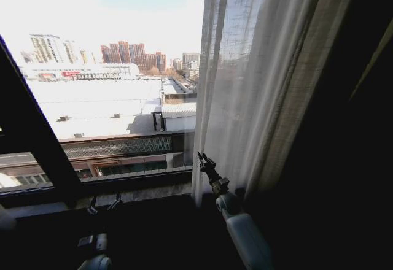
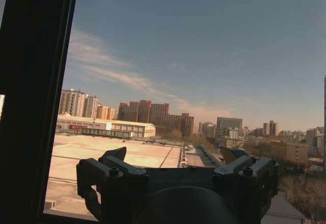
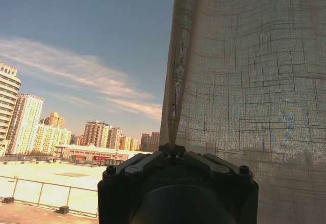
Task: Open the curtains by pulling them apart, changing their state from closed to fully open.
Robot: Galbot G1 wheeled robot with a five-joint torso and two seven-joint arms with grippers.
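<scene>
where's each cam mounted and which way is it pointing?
Head: high, looking down at the window; curtain right, both arms low.
Left wrist: behind the open left end effector, facing bare glass and window frame.
Right wrist: behind the right end effector, shut on the curtain edge.
Shared: the same skyline; head and right wrist share the curtain.

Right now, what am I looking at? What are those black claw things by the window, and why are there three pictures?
It's a robot with two arms, opening curtains at a high window. One picture comes from a camera on its head; the other two come from cameras on its wrists. The claws are its grippers. The right gripper is pinched shut on the edge of the sheer white curtain, seen close up in the right wrist view. The left gripper is open, holds nothing, and waits low by the black window frame. Outside are rooftops and city buildings.
</scene>
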